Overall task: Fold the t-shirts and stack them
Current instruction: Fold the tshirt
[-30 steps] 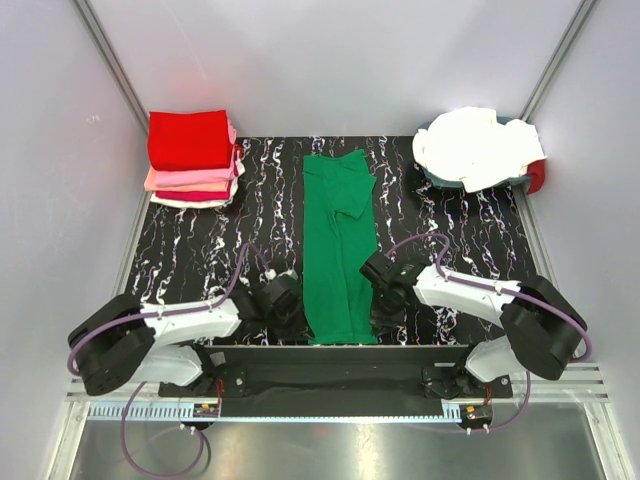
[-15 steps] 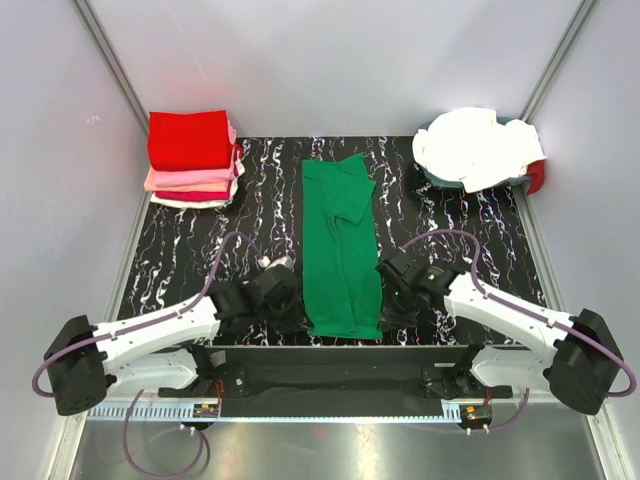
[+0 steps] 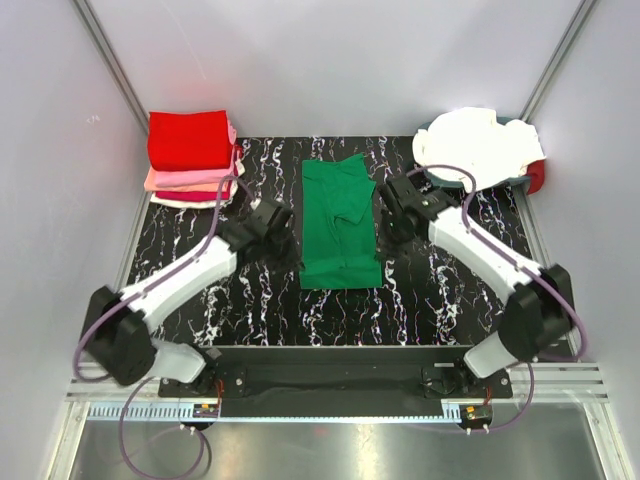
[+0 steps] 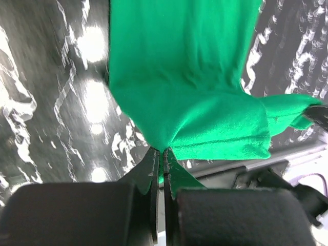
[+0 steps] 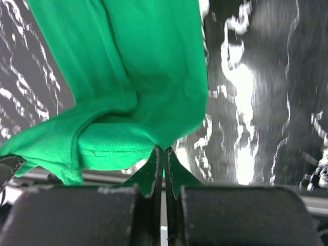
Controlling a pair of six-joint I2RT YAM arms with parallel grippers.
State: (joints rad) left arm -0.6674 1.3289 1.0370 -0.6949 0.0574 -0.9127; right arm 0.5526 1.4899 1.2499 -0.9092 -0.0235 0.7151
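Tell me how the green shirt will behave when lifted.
Likely floppy: the green shirt puckers and sags where the left gripper and right gripper pinch it. Probably light: two small pinches hold its end up.

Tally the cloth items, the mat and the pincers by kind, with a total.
Green t-shirt: 1
Folded t-shirt stack: 1
White cloth heap: 1
Black veined mat: 1
Pincers: 2, left pincer and right pincer
Total: 6
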